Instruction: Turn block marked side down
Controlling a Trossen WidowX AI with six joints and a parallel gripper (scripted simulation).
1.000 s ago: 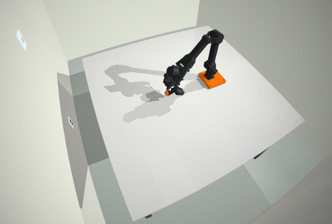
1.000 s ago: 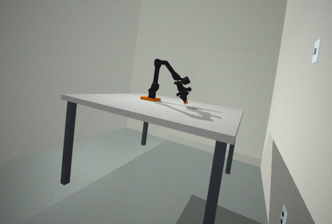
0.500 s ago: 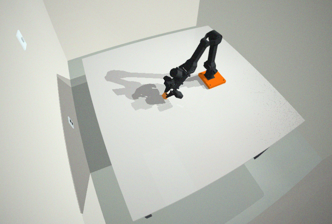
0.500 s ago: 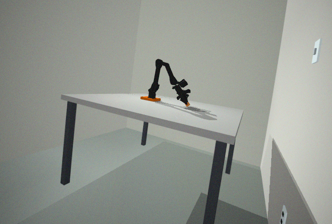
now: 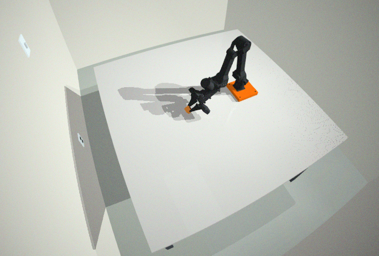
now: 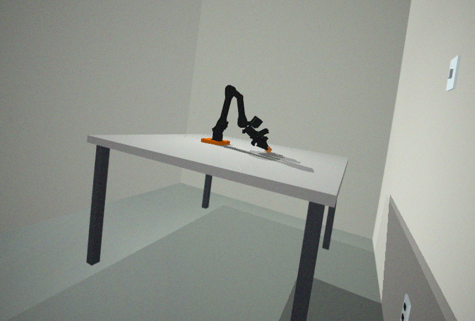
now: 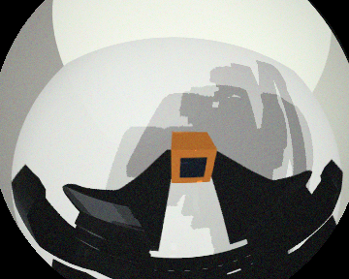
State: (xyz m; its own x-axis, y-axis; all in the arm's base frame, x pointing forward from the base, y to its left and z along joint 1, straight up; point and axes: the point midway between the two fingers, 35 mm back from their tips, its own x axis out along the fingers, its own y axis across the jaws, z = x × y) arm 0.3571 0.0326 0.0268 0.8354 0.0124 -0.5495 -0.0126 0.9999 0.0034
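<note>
Here the orange block (image 7: 193, 158) sits clamped between the fingertips of the gripper (image 5: 193, 107), its dark marked face turned toward the wrist camera. It is low over the white table (image 5: 196, 155), near the middle of the top; contact with the surface cannot be told. The arm slants down from its orange base (image 5: 242, 90), off to the right
</note>
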